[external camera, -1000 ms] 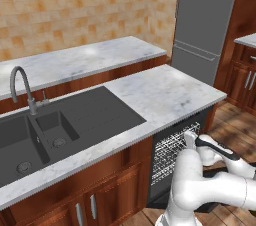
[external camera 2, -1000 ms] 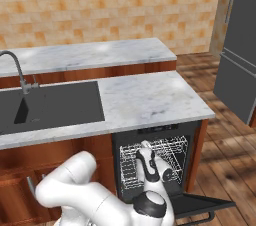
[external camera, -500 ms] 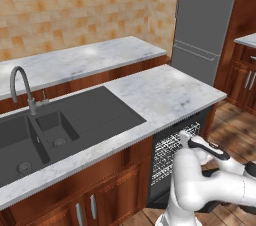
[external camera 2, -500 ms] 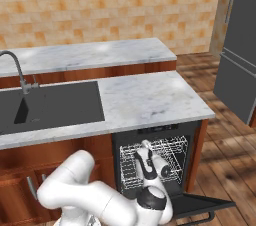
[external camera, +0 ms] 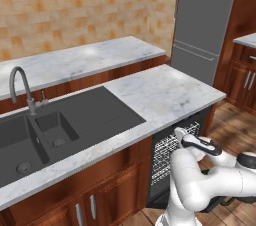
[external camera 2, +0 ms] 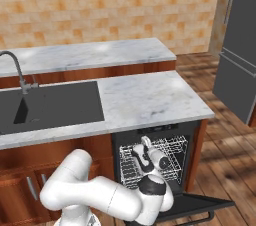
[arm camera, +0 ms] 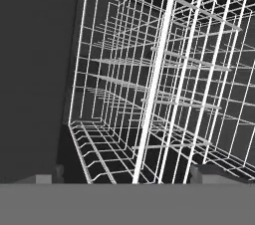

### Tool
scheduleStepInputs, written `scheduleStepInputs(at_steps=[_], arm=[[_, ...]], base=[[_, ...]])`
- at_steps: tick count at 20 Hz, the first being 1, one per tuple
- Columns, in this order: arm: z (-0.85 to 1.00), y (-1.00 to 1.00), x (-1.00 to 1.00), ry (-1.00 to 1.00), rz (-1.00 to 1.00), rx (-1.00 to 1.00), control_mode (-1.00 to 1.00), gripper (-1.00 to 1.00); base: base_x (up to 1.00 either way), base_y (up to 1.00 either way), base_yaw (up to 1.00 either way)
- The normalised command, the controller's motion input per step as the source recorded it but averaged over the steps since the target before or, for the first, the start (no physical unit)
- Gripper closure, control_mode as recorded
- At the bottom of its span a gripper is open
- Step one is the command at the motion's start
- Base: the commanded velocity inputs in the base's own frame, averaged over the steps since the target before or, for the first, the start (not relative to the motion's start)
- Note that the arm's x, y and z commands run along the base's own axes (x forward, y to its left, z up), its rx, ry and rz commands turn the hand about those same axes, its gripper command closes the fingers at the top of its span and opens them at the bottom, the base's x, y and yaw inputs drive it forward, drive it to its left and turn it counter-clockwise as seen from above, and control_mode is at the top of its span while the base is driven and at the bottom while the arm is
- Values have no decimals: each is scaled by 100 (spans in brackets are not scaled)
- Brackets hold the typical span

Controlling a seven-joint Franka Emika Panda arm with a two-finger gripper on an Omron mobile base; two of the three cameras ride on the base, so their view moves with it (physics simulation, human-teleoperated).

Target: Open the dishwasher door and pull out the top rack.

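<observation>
With the door (external camera 2: 200, 204) already dropped partway in front of the opening, what remains is drawing out the rack (external camera 2: 170, 160), which sits in the upper part of the cavity under the counter (external camera 2: 150, 100). The gripper (external camera 2: 145, 143) reaches in at the rack's front edge; in the hand view a thick front wire (arm camera: 154, 79) runs between the two tips, which stand well apart, and whether they touch it I cannot tell. A thin wire basket like this is probably light and stiff, with slick rods. That front rail, near its middle, looks the best hold, pulled straight outward so the rack does not skew.
</observation>
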Motion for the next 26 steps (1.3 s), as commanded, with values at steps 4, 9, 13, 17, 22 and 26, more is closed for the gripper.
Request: scheduleStepInputs(at_steps=[4,9,13,17,22,26], arm=[[-45,-4,16,5,-1,0,-100,-100],[-49,-9,3,6,-2,0,-100,-100],[-59,-20,0,8,-3,0,-100,-100],[-73,-35,-8,9,-4,0,-100,-100],[-71,-37,-4,7,-3,0,-100,-100],[-47,-24,1,4,0,1,-100,-100]], base=[[0,0,0],[0,0,0],[0,0,0],[0,0,0],[0,0,0],[0,0,0]])
